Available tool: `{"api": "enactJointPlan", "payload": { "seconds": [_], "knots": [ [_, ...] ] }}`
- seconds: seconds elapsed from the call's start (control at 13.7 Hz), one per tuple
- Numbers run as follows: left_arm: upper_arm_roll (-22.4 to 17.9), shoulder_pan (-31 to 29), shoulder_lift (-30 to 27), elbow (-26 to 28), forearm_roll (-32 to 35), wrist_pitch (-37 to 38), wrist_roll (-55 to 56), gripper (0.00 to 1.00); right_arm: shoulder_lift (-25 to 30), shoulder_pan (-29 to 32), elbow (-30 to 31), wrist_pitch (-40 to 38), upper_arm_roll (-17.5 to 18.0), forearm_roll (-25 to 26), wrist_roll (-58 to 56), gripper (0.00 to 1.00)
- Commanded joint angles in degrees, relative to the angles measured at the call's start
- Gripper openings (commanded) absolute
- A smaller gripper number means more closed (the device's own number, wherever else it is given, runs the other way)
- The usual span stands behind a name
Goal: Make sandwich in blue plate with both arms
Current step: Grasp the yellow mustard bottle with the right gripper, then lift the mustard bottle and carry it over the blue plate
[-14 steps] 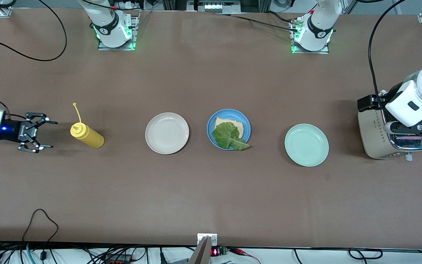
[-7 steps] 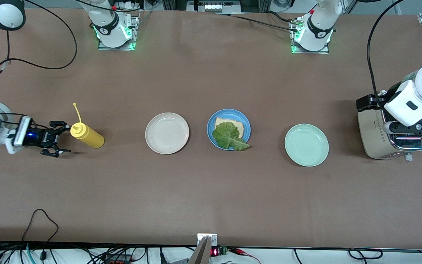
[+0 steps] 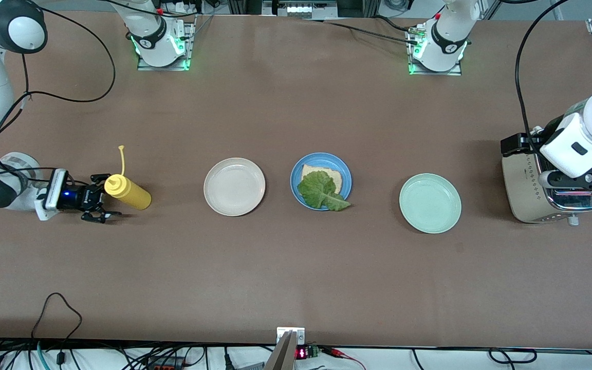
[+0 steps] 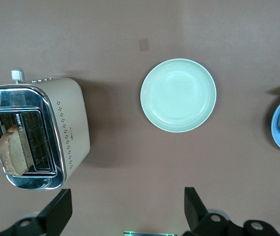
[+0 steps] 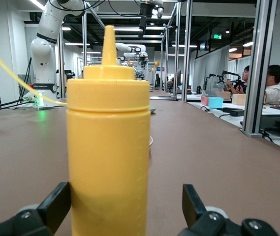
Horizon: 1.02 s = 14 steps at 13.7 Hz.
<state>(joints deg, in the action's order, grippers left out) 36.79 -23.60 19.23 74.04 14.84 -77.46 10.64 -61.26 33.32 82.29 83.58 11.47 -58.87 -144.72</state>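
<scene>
Near the middle of the bench: the blue plate sits here, between two other plates.
Sandwich so far: one bread slice lies on the blue plate, and a green lettuce leaf lies on top of it. The tip of the leaf hangs over the rim on the side nearer the front camera.
Second bread slice: it stands in a slot of the toaster, seen in the left wrist view.
Toaster: a cream and silver box at the left arm's end of the bench.
Left hand: it hangs in the air over the toaster. Its two black fingers are spread wide and hold nothing.
Mint-green plate: it sits between the blue plate and the toaster, apart from both.
Beige-white plate: it sits just beside the blue plate, toward the right arm's end of the bench. Nothing lies on it.
Yellow bottle: a squeeze bottle with a pointed cap stands toward the right arm's end of the bench. A thin yellow strap sticks up from its cap.
Right hand: it is low at the bench, right at the yellow bottle. In the right wrist view the bottle stands between its fingers. The fingers are spread wide, with a gap on only one side of the bottle.
</scene>
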Motion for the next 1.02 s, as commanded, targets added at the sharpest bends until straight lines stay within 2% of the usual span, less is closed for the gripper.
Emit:
{"api": "enactJointPlan", "payload": {
  "seconds": [0.0, 0.58, 0.73, 0.8, 0.88, 0.95],
  "knots": [
    [0.38, -0.66, -2.0, 1.98, -0.51, -0.06, 0.6, 1.0, -1.14, -0.8, -0.03, -0.96, 0.3, -1.77, -1.17, 1.0],
    [0.74, -0.57, -2.18, 2.24, -0.51, -0.15, 2.8, 1.0, -1.93, -4.05, 0.68, -3.24, 0.39, -2.21, -0.74, 1.0],
    [0.82, -0.57, -2.18, 2.24, -0.51, -0.15, 2.8, 1.0, -1.49, -4.23, 0.59, -3.16, 0.39, -2.21, -0.73, 0.4],
    [0.74, -0.57, -2.18, 2.24, -0.51, -0.15, 2.89, 1.0, -1.49, -4.31, 0.59, -3.16, 0.39, -2.3, -0.56, 0.24],
    [0.74, -0.57, -2.18, 2.24, -0.51, -0.15, 2.89, 1.0, -1.4, -4.31, 0.59, -3.07, 1.0, -2.3, -0.21, 0.17],
    [0.74, -0.57, -2.18, 2.24, -0.51, -0.15, 2.89, 1.0, -0.1, -4.4, 0.59, -2.55, 1.79, -2.39, 0.14, 0.14]
  ]
}}
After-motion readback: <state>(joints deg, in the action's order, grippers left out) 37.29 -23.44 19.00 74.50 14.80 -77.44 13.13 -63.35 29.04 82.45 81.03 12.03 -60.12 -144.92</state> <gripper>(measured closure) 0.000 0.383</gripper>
